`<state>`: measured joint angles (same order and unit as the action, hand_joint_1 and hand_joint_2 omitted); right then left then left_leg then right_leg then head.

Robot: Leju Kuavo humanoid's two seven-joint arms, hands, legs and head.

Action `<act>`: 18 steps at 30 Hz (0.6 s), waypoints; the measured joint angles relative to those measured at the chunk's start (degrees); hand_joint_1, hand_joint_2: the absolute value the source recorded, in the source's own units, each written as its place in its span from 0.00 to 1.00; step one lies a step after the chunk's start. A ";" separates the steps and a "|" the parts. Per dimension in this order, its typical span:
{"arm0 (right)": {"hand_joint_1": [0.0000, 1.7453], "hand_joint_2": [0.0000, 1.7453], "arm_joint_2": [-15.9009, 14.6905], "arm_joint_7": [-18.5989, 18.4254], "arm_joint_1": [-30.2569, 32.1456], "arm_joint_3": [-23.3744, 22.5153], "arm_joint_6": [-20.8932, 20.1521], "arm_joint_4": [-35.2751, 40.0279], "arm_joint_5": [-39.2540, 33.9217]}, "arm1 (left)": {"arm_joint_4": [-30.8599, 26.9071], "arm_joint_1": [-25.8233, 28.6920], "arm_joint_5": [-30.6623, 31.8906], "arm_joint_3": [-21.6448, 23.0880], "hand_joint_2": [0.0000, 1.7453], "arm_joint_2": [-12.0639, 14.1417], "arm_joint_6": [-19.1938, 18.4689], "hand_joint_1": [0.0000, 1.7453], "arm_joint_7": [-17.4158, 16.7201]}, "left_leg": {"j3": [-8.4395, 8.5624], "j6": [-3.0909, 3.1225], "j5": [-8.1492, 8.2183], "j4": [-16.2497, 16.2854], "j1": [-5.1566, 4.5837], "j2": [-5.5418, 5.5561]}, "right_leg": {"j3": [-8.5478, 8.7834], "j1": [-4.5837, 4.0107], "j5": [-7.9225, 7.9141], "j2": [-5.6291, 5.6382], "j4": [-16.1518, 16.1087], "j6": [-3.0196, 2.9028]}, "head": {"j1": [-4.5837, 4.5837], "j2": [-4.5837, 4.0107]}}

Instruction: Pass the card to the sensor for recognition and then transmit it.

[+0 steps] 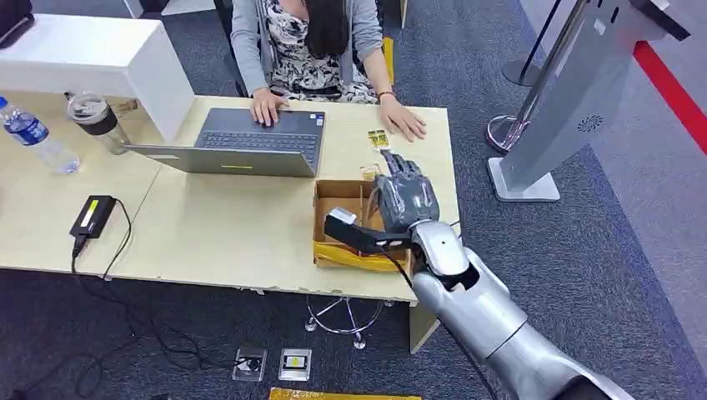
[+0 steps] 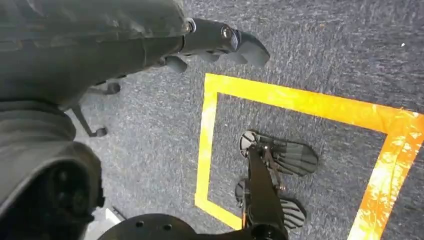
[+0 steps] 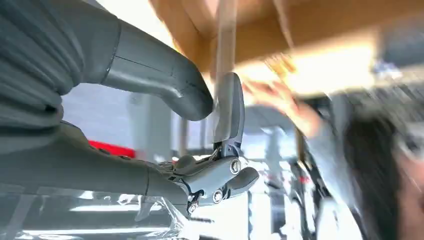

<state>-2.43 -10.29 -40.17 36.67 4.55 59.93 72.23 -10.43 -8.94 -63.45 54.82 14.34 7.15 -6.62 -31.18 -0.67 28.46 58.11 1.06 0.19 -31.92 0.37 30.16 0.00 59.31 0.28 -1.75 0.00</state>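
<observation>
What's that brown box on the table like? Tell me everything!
The cardboard box is small, brown and open-topped. It sits on the pale wooden table near the front edge, right of the laptop. Something yellow lies along its near side. The right robot hand hangs over it.

The robot's right hand (image 1: 408, 196) hangs over an open cardboard box (image 1: 342, 223) on the desk (image 1: 225, 225), fingers pointing toward small cards (image 1: 378, 138) just beyond. A person (image 1: 308, 37) sits across, one hand on a laptop (image 1: 242, 142). A bottle (image 1: 35, 136) stands far left.
</observation>
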 joint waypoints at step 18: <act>1.00 1.00 7.52 6.20 -14.83 -3.34 9.42 -12.71 -10.62 | 0.00 -0.63 3.63 0.66 0.00 -0.44 -1.22 0.00 0.61 | -0.07 -0.01 -0.04 0.00 0.01 0.03 | -0.07 -0.01 -0.01 -0.04 0.02 -0.01 | 0.00 0.00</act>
<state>5.09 -4.09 -55.00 33.33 13.97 47.23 61.61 -10.43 -9.57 -59.82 55.47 13.90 5.92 -6.01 -31.25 -0.68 28.43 58.11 1.06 0.22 -31.99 0.36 30.15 -0.04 59.33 0.27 -1.75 0.00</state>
